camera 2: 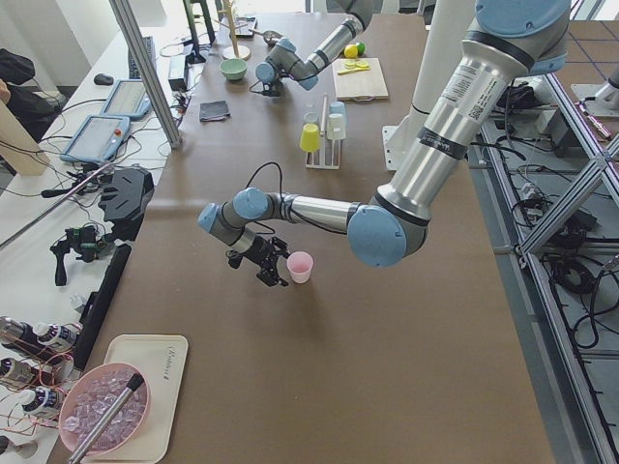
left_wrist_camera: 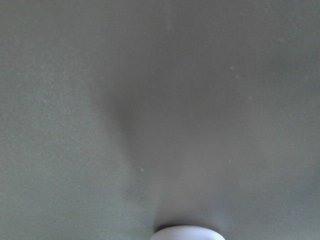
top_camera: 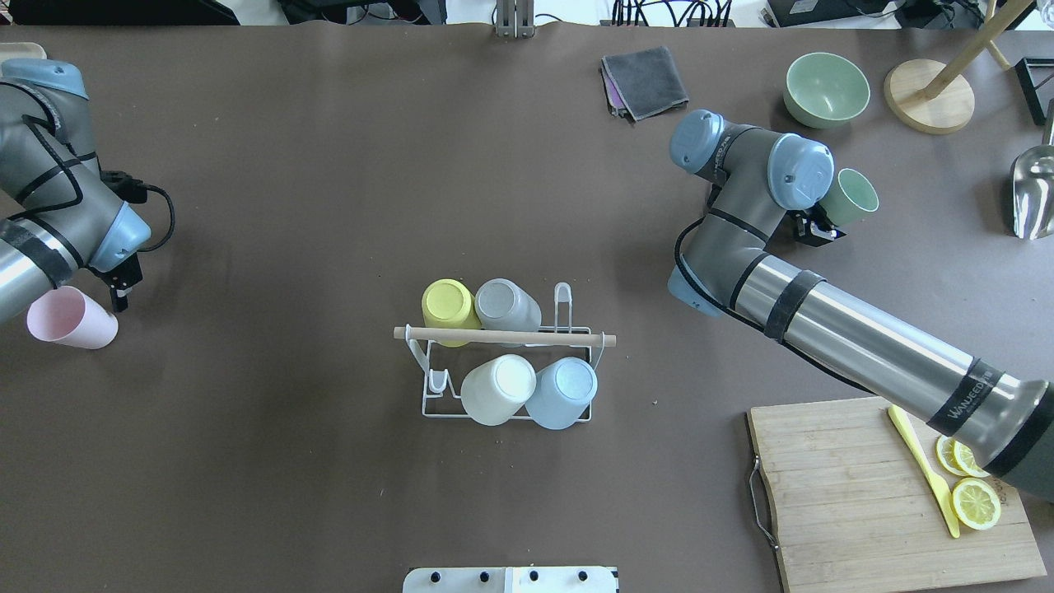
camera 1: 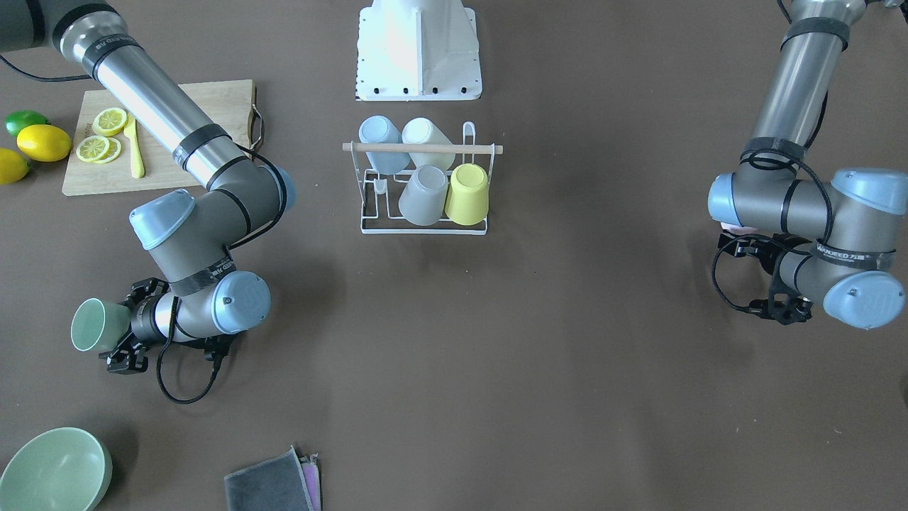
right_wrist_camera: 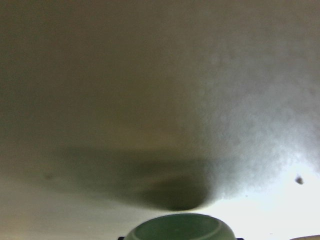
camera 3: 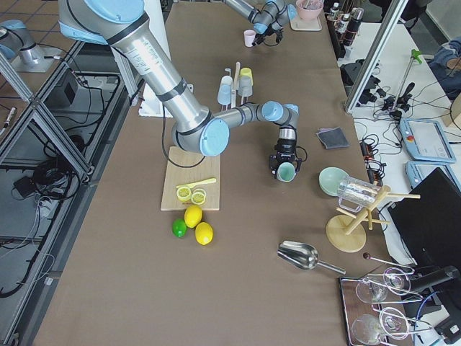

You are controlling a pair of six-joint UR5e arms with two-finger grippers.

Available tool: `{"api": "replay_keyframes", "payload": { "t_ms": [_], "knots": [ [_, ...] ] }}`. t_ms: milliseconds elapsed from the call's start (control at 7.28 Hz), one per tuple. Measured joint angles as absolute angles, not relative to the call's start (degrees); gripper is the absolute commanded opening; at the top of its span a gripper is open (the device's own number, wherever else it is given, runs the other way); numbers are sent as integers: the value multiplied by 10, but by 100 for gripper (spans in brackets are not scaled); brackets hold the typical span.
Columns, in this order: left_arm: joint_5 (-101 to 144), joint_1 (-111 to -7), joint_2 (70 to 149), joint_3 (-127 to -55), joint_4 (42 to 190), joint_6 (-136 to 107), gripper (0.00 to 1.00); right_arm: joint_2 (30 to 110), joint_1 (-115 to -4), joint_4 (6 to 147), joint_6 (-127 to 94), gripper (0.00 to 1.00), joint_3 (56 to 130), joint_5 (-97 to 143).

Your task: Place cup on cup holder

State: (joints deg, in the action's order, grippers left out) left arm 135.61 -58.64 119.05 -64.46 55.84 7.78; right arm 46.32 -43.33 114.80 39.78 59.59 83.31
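Rack: at mid-table, well apart from both arms. Four cups sit tilted, bottoms up, on its prongs: yellow cup, grey cup, white cup, blue cup.

Green cup: off the rack, at the right gripper, near the bowl. The front view shows black gripper parts on both sides of the cup's base. The overhead view hides most of this behind the wrist joint. The right side view shows the cup's mouth. The right wrist view gives only a green rim at its bottom edge, over blurred table. The fingers flank the cup, but whether they press it or stand slightly spread cannot be told.

Pink cup: off the rack, at the table's left end by the left gripper. The left and right side views show it standing upright, mouth up, with the fingertips just beside it. The overhead view has the cup at the frame's edge, partly under the forearm. The front view gives a pink sliver behind the wrist. The left wrist view gives a pale rim, cut off at the bottom. Whether these fingers touch the cup cannot be told, but they stand wide open.

Board with lemon slices, and cloth: apart from both cups.
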Motion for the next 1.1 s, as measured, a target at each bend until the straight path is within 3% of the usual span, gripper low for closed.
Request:
{"api": "replay_keyframes", "payload": {
  "t_ms": [1100],
  "knots": [
    [1359, -572, 1193, -621, 528, 128, 98, 446, -471, 1180, 370, 0, 681, 898]
  ]
}}
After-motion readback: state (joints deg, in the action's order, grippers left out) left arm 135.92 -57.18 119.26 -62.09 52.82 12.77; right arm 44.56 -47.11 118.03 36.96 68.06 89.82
